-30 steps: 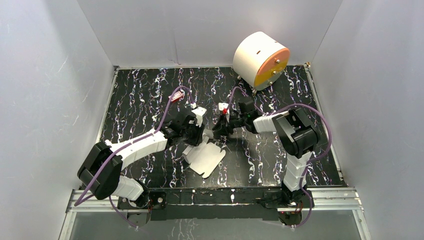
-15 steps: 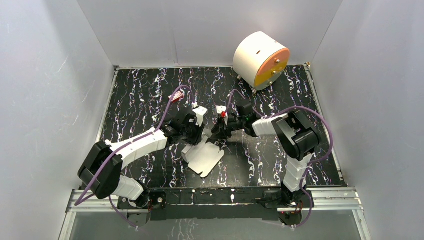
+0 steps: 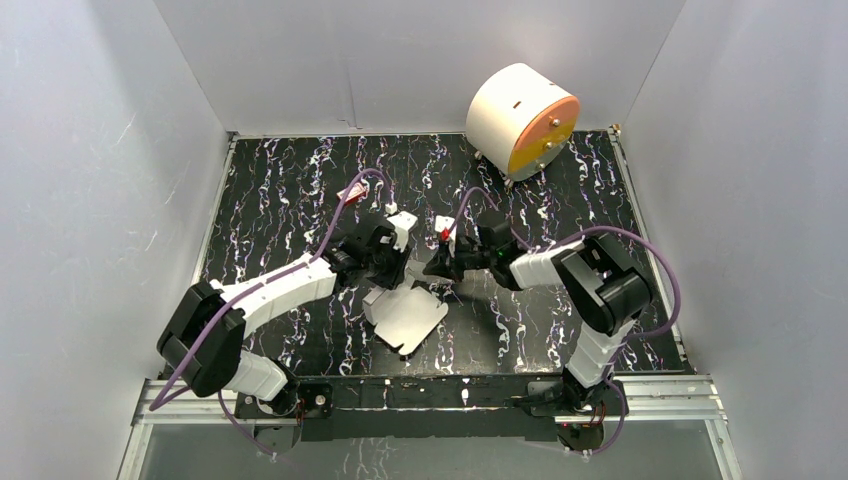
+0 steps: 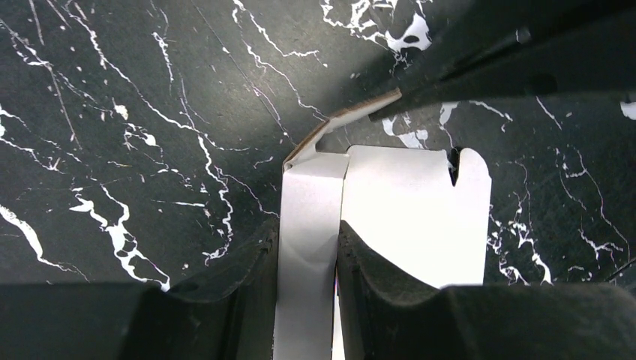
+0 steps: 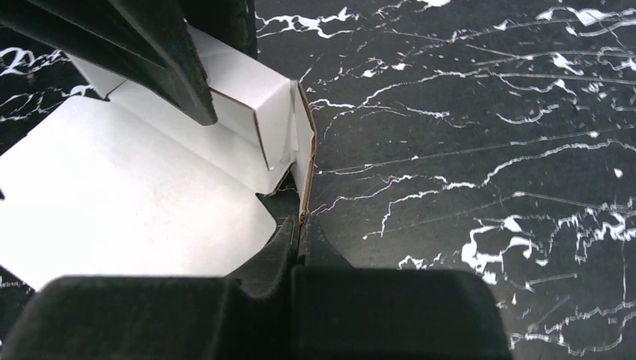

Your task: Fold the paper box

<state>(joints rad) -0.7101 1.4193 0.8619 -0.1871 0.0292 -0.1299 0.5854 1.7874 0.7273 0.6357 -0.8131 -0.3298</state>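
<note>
While both jaws pinch its flaps, paper box (image 3: 405,318) lies half-folded — unclosed.

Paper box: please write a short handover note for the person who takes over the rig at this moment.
The left gripper is shut on a narrow flap of the box.
The right gripper is shut on the edge of a raised flap on the box's right side.
The box lies mid-table between the two grippers, with its main panel flat.
Done: a few flaps at the far edge stand up, but the box is not formed yet.
Left: raise the other walls, tuck the tabs and close it.
</note>
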